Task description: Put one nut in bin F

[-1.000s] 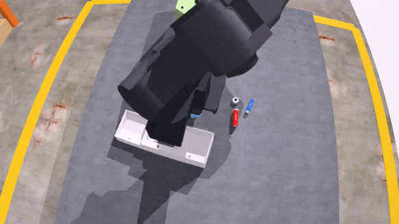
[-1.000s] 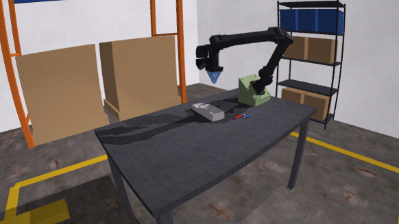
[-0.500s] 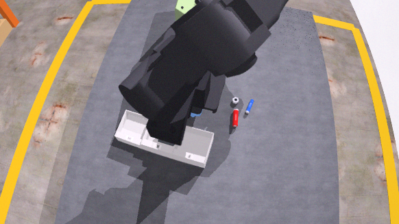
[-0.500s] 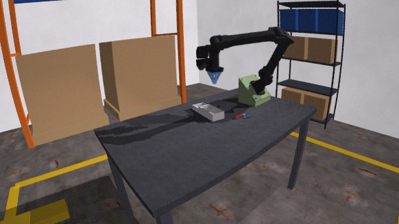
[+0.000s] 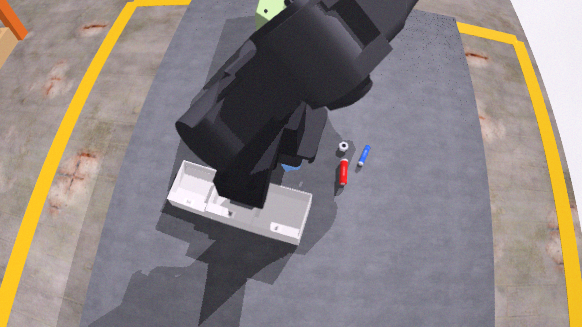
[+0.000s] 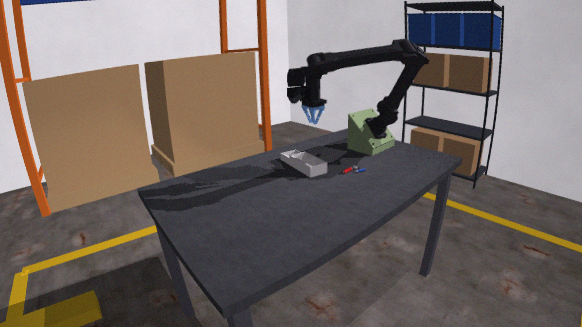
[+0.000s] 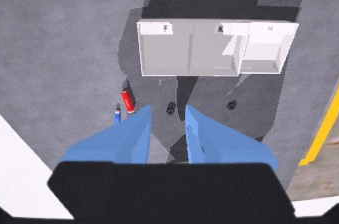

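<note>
Wrist view: bin K (image 7: 215, 50) partly shadowed.

Top: steep downward view over arm (image 5: 300, 58) and bins (image 5: 285, 230) (image 6: 316, 169) (image 7: 190, 75). Exterior: farther off, oblique, whole table (image 6: 280, 223) (image 5: 410, 203) (image 7: 65, 65). Wrist: close, down past fingertips. Bins common to each pair.

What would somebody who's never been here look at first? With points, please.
Probably the big black robot arm (image 6: 362, 57), reaching over the dark table (image 6: 260, 223) from its pale green stand (image 6: 361, 138), with its blue-fingered gripper (image 6: 313, 114) (image 7: 168, 111) open in the air. Next might be the little red cylinder (image 5: 343, 172) (image 7: 127, 101) and blue cylinder (image 5: 365, 155) (image 7: 117, 117), lying near the pale bins. Behind the table, a tall rack with orange posts (image 6: 265, 63) stands out too.
</note>
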Tool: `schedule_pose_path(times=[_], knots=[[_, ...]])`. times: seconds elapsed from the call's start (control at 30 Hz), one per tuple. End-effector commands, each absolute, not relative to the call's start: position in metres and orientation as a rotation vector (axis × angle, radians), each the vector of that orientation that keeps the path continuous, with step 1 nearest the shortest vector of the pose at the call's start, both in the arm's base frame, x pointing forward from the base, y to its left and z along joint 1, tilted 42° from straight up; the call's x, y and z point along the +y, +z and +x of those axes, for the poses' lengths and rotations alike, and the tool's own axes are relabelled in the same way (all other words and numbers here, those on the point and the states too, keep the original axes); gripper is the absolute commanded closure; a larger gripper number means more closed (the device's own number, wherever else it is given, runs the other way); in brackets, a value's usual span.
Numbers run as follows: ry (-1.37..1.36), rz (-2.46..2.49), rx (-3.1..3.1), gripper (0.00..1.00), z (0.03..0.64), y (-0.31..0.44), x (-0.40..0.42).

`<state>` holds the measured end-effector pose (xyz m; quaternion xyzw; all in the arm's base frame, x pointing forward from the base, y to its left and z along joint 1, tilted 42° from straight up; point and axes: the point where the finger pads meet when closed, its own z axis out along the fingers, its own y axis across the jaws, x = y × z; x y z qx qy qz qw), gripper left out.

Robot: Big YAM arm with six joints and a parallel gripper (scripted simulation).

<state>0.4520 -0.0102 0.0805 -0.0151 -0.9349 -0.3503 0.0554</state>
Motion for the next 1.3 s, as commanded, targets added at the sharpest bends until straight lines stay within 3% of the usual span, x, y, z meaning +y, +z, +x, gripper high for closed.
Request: schedule_pose_path(times=[0.0,0.97,1.27], knots=[[-1.059,-0.133,-2.835,0.70,0.435,0.058,-0.025],[-1.062,-0.102,-2.830,0.70,0.299,-0.105,-0.037],[-1.044,-0.026,-2.893,0.70,0.329,-0.095,-0.041]])
